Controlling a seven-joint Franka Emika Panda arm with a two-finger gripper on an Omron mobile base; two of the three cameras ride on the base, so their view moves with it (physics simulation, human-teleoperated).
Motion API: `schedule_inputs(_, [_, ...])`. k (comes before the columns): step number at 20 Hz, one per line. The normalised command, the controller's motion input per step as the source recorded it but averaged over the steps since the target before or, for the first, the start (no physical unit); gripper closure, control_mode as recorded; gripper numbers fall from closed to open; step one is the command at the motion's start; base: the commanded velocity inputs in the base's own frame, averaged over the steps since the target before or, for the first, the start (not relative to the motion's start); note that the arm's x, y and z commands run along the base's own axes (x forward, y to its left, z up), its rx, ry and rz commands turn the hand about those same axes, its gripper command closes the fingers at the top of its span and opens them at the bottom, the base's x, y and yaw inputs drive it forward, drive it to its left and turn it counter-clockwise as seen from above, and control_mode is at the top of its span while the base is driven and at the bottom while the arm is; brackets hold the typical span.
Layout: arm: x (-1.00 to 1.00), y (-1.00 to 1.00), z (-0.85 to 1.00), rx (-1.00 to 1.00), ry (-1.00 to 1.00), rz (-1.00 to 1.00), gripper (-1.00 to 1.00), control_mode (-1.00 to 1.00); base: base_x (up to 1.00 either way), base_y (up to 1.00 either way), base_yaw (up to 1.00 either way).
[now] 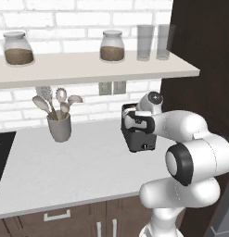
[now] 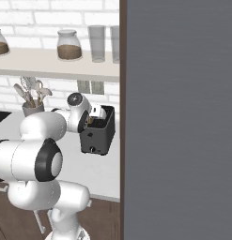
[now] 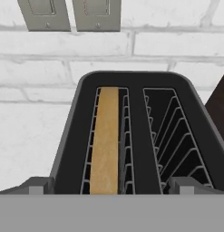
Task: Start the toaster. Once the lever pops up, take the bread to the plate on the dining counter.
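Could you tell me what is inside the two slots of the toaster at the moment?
In the toaster, the left slot in the hand view holds the bread, its golden top edge showing. The right slot shows only wire guides. The slice's lower part is hidden.

toaster (image 1: 140, 139): small black box, two top slots with wire racks, upright on the white table by the brick wall, below the wall outlets; small light knob low on front face.
bread (image 3: 105, 140): golden-brown slice, on edge in the left slot as the hand view shows it, top edge visible; right slot holds nothing.
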Motion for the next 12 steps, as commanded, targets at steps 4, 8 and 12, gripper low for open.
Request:
schedule_inputs(4, [0.0,0.0,0.0,0.0,0.0,0.0,1.0,-1.0,0.0,0.0,0.0])
schedule_inputs(8, [0.0,0.0,0.0,0.0,0.0,0.0,1.0,-1.0,0.0,0.0,0.0])
schedule_inputs(12, [0.0,0.0,0.0,0.0,0.0,0.0,1.0,-1.0,0.0,0.0,0.0])
